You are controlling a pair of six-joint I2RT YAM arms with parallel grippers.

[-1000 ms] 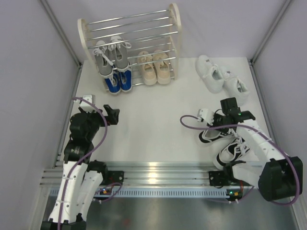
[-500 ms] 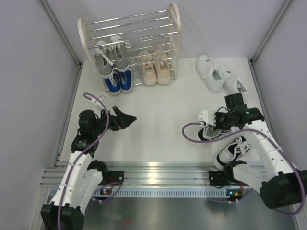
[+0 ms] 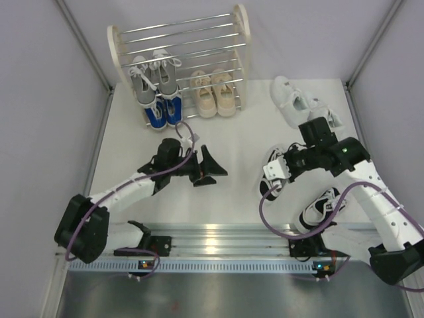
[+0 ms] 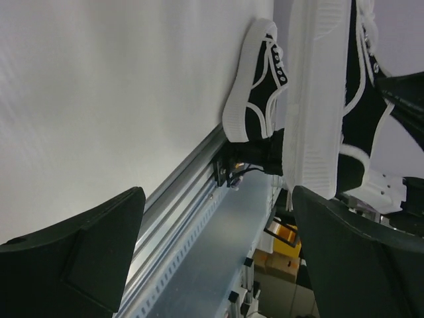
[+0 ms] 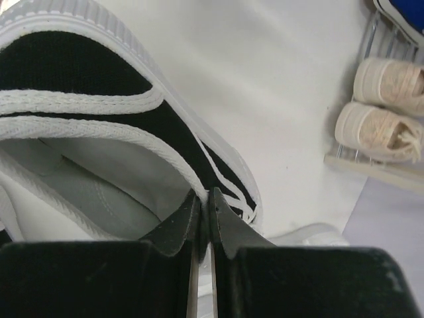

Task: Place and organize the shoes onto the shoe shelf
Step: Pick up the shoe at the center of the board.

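Note:
My right gripper (image 5: 204, 195) is shut on the collar rim of a black-and-white shoe (image 5: 66, 73), seen from above at right centre (image 3: 267, 188). Its mate (image 3: 322, 207) lies near the front rail, also the black-and-white shoe (image 4: 255, 86) in the left wrist view. My left gripper (image 3: 215, 171) stands open mid-table, nothing between its fingers (image 4: 73, 252), facing the held shoe's white sole (image 4: 318, 99). The shoe shelf (image 3: 240, 26) at the back holds grey shoes (image 3: 154, 79), blue shoes (image 3: 164, 114) and beige shoes (image 3: 213, 93).
A white pair (image 3: 291, 99) lies on the table right of the shelf, behind my right arm. The metal rail (image 3: 218, 235) runs along the table's near edge. Walls close in on both sides.
My left arm has swung out from the left side to mid-table, jaws still wide. My right gripper has carried one black-and-white shoe leftward, away from its mate.

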